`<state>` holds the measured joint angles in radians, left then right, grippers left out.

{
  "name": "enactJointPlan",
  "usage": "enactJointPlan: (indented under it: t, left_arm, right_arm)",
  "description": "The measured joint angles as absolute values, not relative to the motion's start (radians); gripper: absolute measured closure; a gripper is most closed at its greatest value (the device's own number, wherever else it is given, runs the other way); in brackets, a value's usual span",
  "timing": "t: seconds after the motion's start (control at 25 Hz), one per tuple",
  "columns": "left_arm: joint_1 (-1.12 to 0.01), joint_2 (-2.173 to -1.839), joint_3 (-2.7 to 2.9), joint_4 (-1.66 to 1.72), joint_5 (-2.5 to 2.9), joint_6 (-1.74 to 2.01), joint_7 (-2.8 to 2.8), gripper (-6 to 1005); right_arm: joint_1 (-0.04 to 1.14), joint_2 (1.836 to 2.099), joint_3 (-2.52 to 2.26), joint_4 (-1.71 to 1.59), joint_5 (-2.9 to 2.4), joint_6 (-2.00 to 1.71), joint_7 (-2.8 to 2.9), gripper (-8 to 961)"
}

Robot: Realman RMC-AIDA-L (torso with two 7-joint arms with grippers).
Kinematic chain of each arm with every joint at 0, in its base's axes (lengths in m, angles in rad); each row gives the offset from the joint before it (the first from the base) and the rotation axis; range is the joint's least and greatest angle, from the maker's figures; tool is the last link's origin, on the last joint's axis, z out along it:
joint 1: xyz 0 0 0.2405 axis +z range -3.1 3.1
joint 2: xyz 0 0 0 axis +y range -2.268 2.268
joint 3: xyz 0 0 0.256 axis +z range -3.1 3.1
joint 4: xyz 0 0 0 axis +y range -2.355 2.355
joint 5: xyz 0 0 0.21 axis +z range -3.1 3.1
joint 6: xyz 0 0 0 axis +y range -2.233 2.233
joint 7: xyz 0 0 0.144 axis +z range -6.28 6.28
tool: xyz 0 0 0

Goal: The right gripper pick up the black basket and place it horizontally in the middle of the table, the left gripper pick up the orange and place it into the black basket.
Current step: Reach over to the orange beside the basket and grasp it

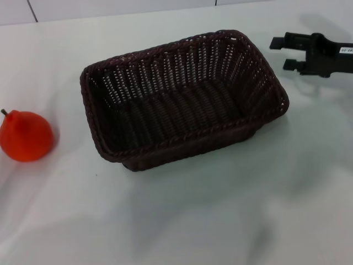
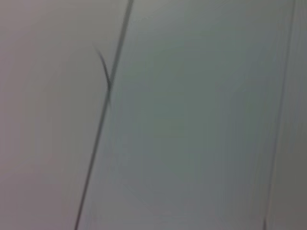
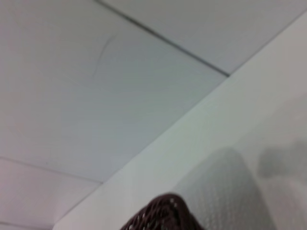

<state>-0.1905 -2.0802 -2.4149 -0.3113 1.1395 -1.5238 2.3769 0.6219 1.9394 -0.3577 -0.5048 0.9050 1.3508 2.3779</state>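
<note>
Head view: the black basket (image 1: 185, 99) sits upright in the middle of the table (image 1: 182, 221), its long axis running across the view with the right end angled slightly toward the far edge; its interior holds nothing. The orange (image 1: 25, 136) rests on the table at the left edge, well apart from the basket, with its short dark stem pointing up and to the left. The right gripper (image 1: 281, 53) hovers near the basket's far right corner, clear of the rim, its two black fingers spread with nothing between them. A small white label on its body carries writing too small to read. The left gripper does not appear in any view.

Right wrist view: only a corner of the basket's braided rim (image 3: 160, 213) shows, beside the table edge and pale wall panels divided by dark seams.

Left wrist view: pale panels crossed by thin dark lines fill the picture; neither basket nor orange appears.
</note>
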Motion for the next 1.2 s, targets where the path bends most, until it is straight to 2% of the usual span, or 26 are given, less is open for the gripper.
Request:
enactJointPlan:
  t: [0.08,0.2,0.4,0.76,0.96,1.2]
  left_arm:
    - [-0.184,-2.075,-2.414,-0.312,1.177,-1.480,2.365,553]
    - [-0.183,-2.074,-2.413,-0.311,1.212,-1.421,2.340,551]
    - [-0.185,-2.103,-2.412,-0.322,1.246,-1.308,2.349,399]
    - [-0.203,-2.113,-2.411,-0.323,1.303,-1.213,2.354,139]
    - [-0.204,-2.108,-2.417,-0.323,1.314,-1.213,2.357,138]
    - [-0.207,-2.108,-2.413,-0.324,1.315,-1.221,2.355,356]
  right_arm:
    - [0.623,1.937,-0.348,-0.505,0.910,1.337,2.372,79]
    - [0.631,1.935,-0.344,-0.506,0.918,1.324,2.367,80]
    - [0.644,1.934,-0.346,-0.506,0.942,1.318,2.352,81]
    - [0.656,1.944,-0.348,-0.498,0.944,1.301,2.333,84]
    - [0.656,1.946,-0.342,-0.493,0.944,1.300,2.323,85]
    - [0.655,1.948,-0.342,-0.492,0.943,1.295,2.321,86]
